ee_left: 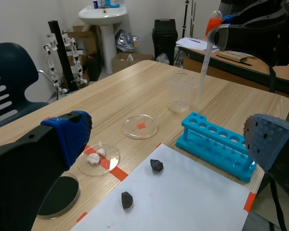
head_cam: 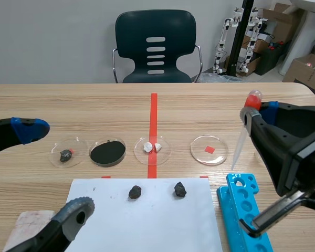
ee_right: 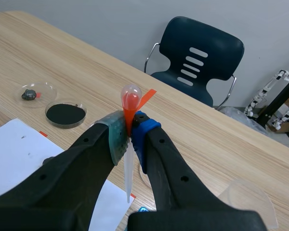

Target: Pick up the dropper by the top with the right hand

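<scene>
Dropper (ee_right: pixel 131 98) clamped in right jaws — left jaws open, left wrist view adding beaker (ee_left: pixel 179 91).

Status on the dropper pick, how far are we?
Done: the right gripper is shut on the dropper at its top, just under the red bulb. The dropper is lifted off the table and clear of the blue rack.
In hand: the dropper, hanging tip down.
Left: nothing visible. The pick looks complete. The left gripper is open and holds nothing.
</scene>
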You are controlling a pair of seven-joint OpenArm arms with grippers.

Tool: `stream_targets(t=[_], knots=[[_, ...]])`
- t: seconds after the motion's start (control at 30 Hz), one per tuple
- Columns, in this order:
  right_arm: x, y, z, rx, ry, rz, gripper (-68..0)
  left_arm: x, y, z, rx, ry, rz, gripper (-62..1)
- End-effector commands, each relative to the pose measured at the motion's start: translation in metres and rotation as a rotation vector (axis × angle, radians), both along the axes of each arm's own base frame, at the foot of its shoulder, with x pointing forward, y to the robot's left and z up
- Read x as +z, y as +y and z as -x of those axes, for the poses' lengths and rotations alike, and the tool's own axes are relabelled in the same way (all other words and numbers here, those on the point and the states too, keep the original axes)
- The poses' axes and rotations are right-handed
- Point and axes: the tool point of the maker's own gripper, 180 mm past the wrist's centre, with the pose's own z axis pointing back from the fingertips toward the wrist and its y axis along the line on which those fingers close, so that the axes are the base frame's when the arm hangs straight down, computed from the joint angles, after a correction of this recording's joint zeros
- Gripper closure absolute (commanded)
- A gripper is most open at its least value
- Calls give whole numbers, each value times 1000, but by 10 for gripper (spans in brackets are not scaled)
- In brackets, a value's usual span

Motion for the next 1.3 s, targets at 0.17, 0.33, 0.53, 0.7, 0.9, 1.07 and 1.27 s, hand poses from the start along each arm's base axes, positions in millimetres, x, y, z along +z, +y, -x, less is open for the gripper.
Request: stream_targets(t=[0.17,0.33,0.53,0.7,0.9,1.07,1.27], knots=[[7,1,0,2,-20,-6,-2,-1,-4,3,-24,-18,-36,-623],[7,1,0,2,-20,-6,-2,-3,-5,3,-28,-17,-48,-623],[7,1,0,2,-20,-6,-2,-14,-5,4,-33,9,-104,-623],[6,1,0,2,-19,-6,-2,-15,-5,4,-33,11,-107,-623],[6,1,0,2,-19,-6,-2,-15,-5,4,-32,12,-109,-623],[6,1,0,2,-19,-6,-2,-15,-5,4,-32,12,-109,-623],[6,1,0,2,-19,-6,-2,-18,-5,4,-31,22,-123,-623]])
